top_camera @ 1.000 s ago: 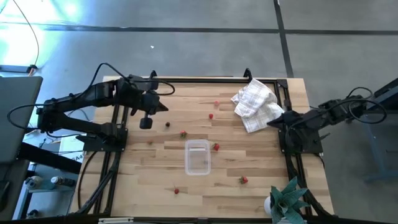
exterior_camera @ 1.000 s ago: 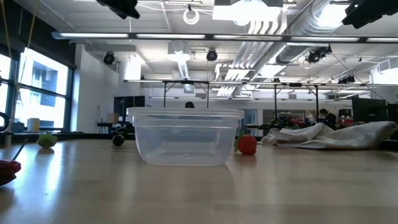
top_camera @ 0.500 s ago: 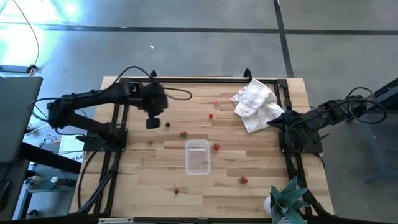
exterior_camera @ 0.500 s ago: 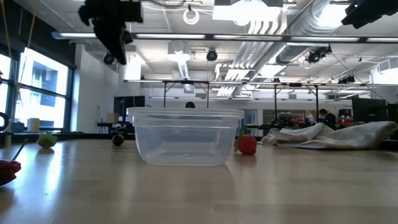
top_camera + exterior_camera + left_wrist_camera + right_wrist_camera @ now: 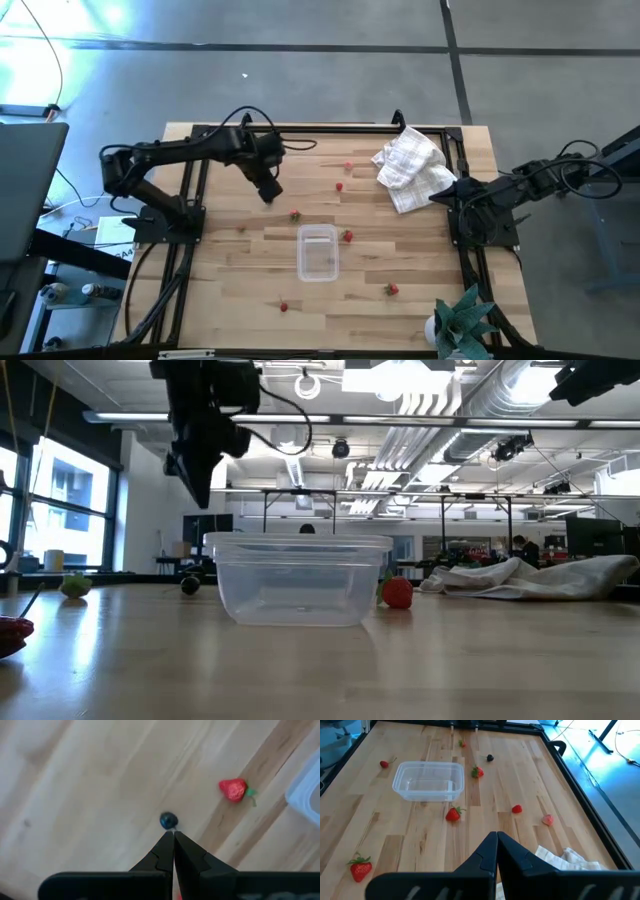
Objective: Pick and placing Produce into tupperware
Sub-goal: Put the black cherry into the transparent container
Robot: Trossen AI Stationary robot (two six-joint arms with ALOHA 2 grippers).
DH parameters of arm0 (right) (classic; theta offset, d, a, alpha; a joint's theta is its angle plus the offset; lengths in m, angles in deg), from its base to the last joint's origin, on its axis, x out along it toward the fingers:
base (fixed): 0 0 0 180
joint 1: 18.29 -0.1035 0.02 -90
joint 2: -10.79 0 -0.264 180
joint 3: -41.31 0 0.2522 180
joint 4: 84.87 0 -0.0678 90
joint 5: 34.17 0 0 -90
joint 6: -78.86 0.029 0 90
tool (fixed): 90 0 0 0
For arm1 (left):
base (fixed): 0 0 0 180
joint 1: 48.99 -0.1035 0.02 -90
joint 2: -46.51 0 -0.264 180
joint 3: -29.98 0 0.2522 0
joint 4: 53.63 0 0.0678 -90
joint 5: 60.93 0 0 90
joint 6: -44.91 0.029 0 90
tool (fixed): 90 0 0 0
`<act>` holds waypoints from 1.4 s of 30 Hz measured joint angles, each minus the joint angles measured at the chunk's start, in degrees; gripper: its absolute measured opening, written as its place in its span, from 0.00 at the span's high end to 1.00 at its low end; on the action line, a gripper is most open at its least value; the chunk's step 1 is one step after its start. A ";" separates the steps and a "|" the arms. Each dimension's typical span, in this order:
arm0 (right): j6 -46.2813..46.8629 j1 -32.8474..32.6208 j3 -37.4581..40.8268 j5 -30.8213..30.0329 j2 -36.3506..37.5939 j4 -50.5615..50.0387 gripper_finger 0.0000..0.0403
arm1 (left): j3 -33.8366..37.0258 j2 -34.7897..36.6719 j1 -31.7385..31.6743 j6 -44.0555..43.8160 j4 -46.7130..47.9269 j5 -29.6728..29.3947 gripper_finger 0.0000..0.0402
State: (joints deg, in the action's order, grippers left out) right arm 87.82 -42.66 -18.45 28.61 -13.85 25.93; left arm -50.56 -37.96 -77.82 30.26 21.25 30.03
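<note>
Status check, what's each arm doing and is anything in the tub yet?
Left end effector shut, hovering over small dark round berry. Right end effector shut, parked at table edge. Clear rectangular plastic container empty; red berries scattered around it. Nothing blocking.

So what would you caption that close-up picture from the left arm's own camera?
Left gripper, fingers shut, poised well above a small dark berry on the wooden table, a red strawberry lying nearby.

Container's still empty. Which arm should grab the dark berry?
Left. The left gripper, fingers shut, hangs well above the dark berry. The right gripper waits at the table's far right edge by the cloth, away from it.
</note>
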 joint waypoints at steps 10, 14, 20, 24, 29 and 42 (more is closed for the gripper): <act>-0.01 -0.01 0.00 0.00 0.00 0.00 1.00 | 0.00 -3.26 -3.86 -2.33 0.00 3.90 0.99; -0.01 0.00 0.00 -0.02 0.00 0.00 1.00 | 0.00 -4.34 -4.95 -1.64 0.11 5.51 0.95; -0.01 0.00 0.00 -0.01 0.00 0.00 1.00 | 0.02 -6.49 -5.06 -2.16 0.13 5.55 0.69; -0.01 0.00 0.00 -0.02 0.00 0.00 1.00 | 0.02 -7.95 -5.05 -6.28 0.16 5.60 0.56; -0.01 -0.02 0.00 -0.02 0.00 0.00 1.00 | 1.08 -9.69 -5.04 -13.22 -0.47 7.08 0.51; -0.01 0.00 0.00 -0.02 0.00 0.00 1.00 | 6.82 -10.73 -4.63 -22.25 -9.54 10.89 0.59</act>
State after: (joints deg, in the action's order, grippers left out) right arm 87.81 -42.65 -18.45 28.59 -13.85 25.93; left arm -43.74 -48.69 -82.45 8.01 11.71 40.93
